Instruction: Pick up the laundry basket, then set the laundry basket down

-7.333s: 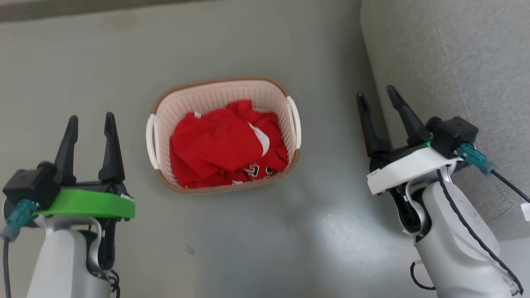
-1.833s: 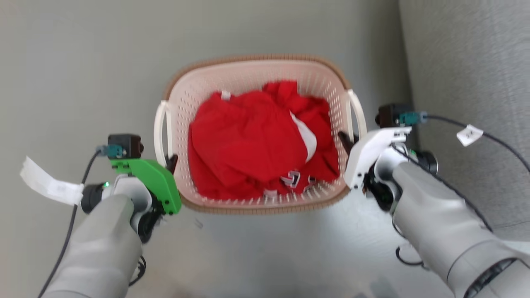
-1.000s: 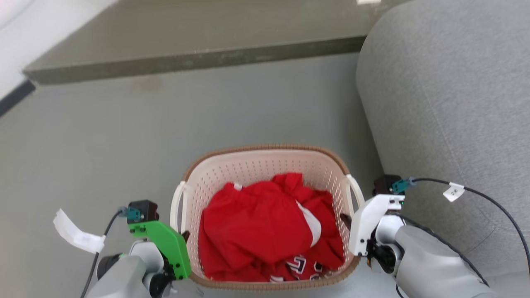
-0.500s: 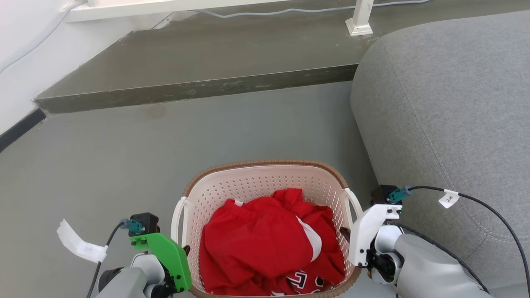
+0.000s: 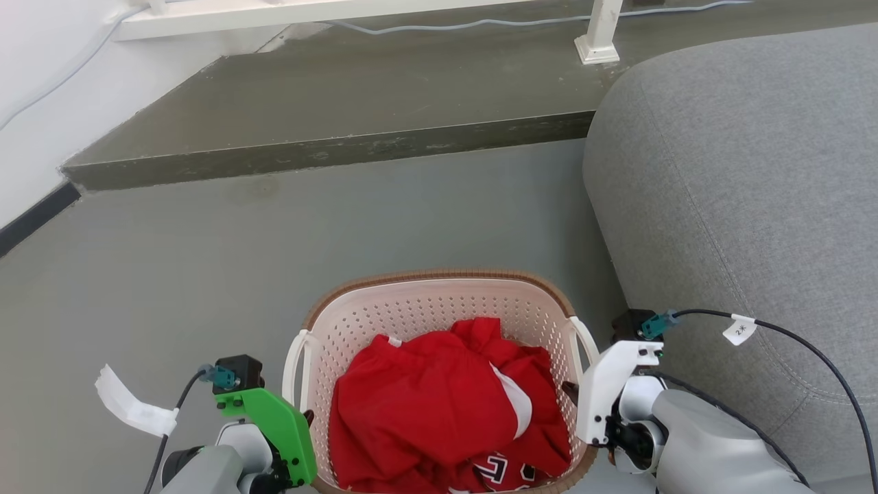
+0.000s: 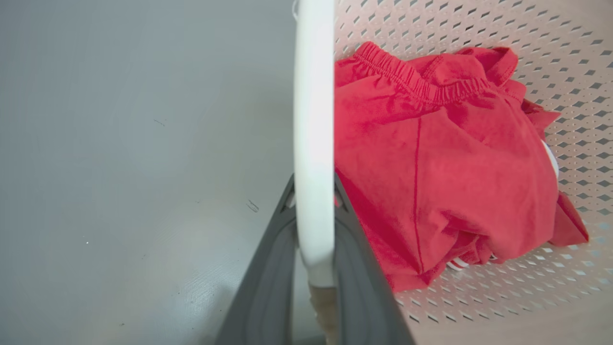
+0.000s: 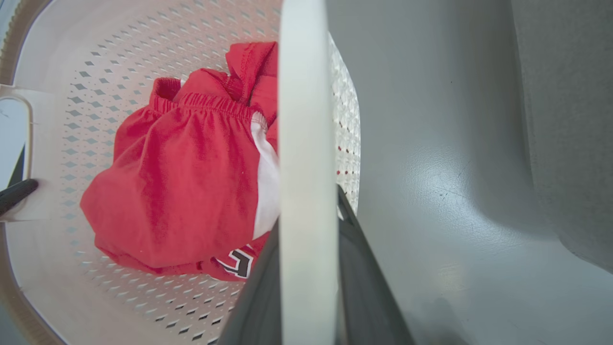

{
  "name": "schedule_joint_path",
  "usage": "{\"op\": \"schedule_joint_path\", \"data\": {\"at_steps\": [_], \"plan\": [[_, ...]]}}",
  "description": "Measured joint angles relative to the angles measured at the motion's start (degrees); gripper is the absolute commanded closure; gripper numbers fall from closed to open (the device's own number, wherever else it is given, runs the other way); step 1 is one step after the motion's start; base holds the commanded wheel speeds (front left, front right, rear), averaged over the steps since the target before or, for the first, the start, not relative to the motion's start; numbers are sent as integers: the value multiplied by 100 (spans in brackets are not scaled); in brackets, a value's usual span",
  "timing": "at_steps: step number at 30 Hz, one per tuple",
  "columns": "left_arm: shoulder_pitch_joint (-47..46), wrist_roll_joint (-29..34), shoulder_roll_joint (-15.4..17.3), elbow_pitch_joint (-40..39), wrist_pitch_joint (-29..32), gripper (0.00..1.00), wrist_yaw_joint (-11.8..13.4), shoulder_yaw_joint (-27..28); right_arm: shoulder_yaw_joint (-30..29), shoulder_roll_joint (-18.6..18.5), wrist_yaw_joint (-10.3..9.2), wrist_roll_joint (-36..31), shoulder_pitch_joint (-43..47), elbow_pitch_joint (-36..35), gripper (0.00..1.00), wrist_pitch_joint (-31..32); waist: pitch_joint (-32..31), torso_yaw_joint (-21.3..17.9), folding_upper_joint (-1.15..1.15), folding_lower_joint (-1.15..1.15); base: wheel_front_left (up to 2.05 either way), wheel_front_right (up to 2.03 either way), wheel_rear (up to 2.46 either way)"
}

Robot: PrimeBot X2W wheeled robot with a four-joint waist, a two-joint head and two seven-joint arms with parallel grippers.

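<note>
Laundry basket (image 5: 425, 312) held by both handles, just beside the grey sofa (image 5: 741, 192)
Left gripper (image 6: 313, 191) is clamped on the left handle (image 6: 313, 120) and right gripper (image 7: 309, 206) on the right handle (image 7: 306, 143), a finger either side of each smooth bar (cannot tell if the base clears the floor). Risks: a handle sliding through its pinch if one arm leads, tipping out the red clothing (image 5: 439, 405); the right forearm brushing the sofa, which is close. A smooth grey floor (image 5: 206, 274) spreads from the sofa; past the sofa's end are a raised step (image 5: 329, 147) and a white post foot (image 5: 598, 41)
</note>
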Motion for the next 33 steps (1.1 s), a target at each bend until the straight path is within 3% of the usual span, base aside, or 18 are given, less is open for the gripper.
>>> {"op": "schedule_joint_path", "data": {"at_steps": [19, 33], "plan": [[1, -10, -2, 35, -1, 100, -1, 18, 118, -8, -53, 91, -1, -45, 100, 0, 58, -16, 0, 0, 0, 0, 0], [-318, -4, 83, -102, -163, 100, -1, 76, 174, -20, -153, 81, -456, -116, 100, -86, 642, -7, 0, 0, 0, 0, 0]]}}
